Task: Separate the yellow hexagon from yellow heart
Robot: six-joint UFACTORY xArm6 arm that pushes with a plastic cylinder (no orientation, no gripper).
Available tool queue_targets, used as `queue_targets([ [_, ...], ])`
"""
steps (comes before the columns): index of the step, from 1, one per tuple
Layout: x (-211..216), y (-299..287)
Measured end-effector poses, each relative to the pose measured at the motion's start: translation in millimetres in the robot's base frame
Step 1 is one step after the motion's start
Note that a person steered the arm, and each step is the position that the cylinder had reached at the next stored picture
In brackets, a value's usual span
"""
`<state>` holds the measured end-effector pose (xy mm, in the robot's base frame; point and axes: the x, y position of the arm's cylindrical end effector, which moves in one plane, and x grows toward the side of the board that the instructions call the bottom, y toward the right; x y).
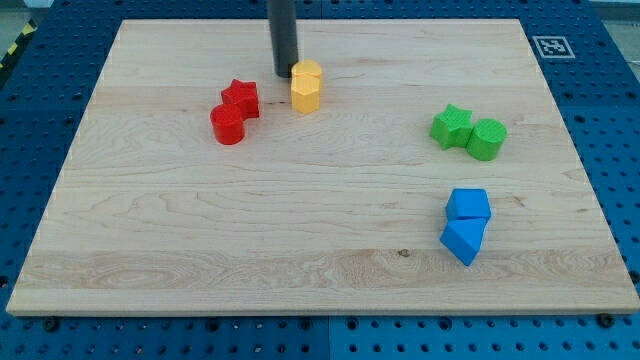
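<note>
Two yellow blocks stand pressed together near the view's top centre. The one nearer the bottom looks like the yellow hexagon [309, 72]. The one above it looks like the yellow heart [304, 96], though its shape is hard to make out. My tip [284, 74] is just to the left of the heart, touching it or almost touching it. The dark rod rises straight up out of the view's top.
A red star [241, 96] and a red cylinder [228, 126] touch each other left of the yellow pair. A green star [452, 126] and a green cylinder [488, 139] sit at the right. Two blue blocks [468, 205] [461, 241] lie at the lower right. The wooden board [200, 250] has edges all round.
</note>
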<state>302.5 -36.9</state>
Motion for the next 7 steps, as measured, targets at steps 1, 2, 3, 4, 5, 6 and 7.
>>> queue_targets([
  [1,-1,43],
  [2,-12,19],
  [3,-4,-27],
  [4,26,-28],
  [5,39,-3],
  [6,47,38],
  [7,85,45],
])
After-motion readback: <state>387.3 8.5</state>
